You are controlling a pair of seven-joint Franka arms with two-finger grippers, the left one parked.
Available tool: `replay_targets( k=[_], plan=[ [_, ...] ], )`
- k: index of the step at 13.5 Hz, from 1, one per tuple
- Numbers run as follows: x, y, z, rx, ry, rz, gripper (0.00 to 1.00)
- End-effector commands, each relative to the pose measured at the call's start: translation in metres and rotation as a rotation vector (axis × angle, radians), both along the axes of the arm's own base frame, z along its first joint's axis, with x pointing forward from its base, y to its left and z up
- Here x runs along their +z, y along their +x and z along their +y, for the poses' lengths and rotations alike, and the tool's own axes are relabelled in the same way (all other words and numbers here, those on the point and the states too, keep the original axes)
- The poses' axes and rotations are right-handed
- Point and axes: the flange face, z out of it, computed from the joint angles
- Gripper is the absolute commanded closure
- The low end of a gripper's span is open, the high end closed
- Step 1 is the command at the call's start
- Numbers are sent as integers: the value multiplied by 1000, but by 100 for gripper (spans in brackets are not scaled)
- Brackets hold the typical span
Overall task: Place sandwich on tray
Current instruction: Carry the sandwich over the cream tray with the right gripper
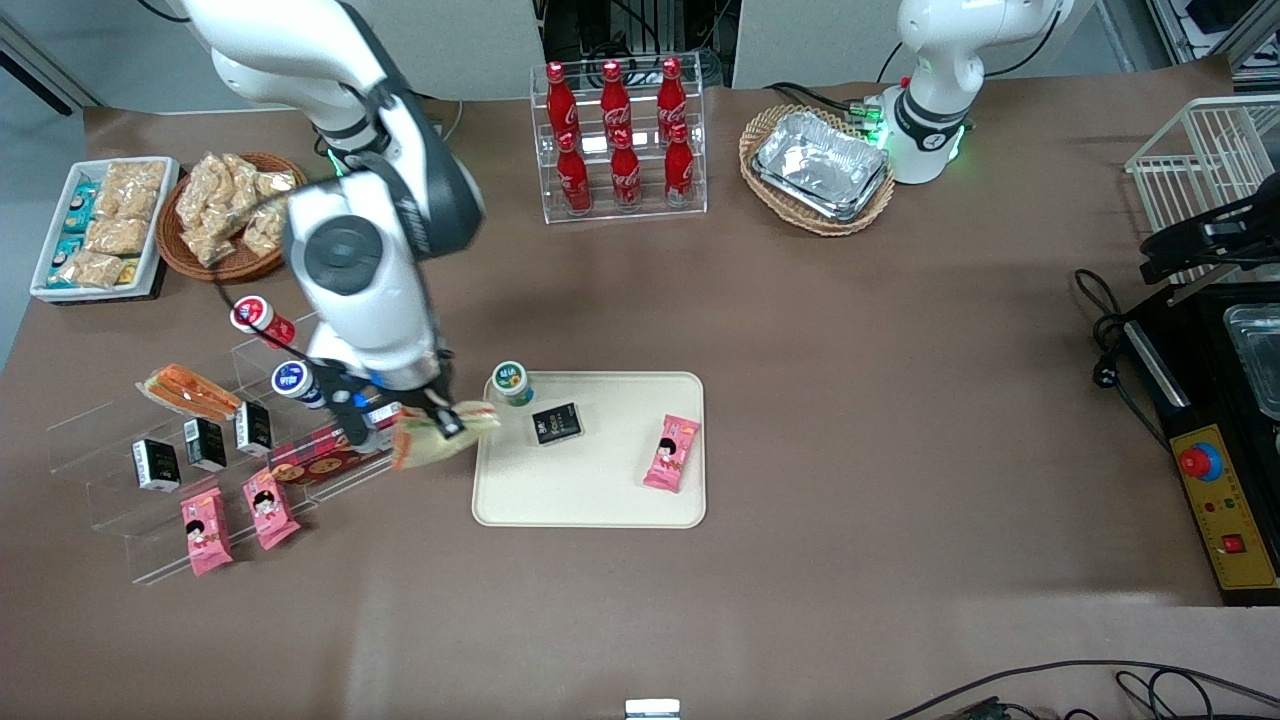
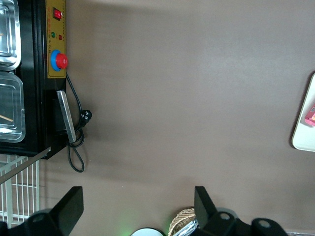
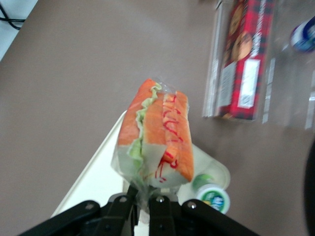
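My right gripper (image 1: 447, 420) is shut on the wrapper edge of the sandwich (image 1: 432, 438), a wedge in clear wrap with orange-red print, pale bread and green filling. It hangs in the air just over the tray's edge nearest the display rack. In the right wrist view the sandwich (image 3: 155, 135) sticks out from the gripper (image 3: 143, 202), with the tray (image 3: 93, 182) under it. The cream-beige tray (image 1: 590, 490) lies flat on the table and bears a small green-lidded cup (image 1: 511, 382), a black packet (image 1: 556, 423) and a pink snack pack (image 1: 671, 452).
A clear stepped rack (image 1: 110, 500) holds another orange sandwich pack (image 1: 188, 392), black boxes, pink packs, bottles and a red biscuit box (image 3: 244, 59). Cola bottles (image 1: 617, 135), a foil-tray basket (image 1: 818, 168), snack basket (image 1: 226, 212) and white bin (image 1: 100, 225) stand farther back.
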Motion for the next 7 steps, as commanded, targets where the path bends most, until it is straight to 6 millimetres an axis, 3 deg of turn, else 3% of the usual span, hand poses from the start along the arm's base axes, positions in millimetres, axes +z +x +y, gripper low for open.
replay_targets(
  k=[1, 7],
  plan=[
    [-40, 16, 38, -110, 19, -90, 100],
    [-96, 41, 94, -228, 48, -193, 100]
  ],
)
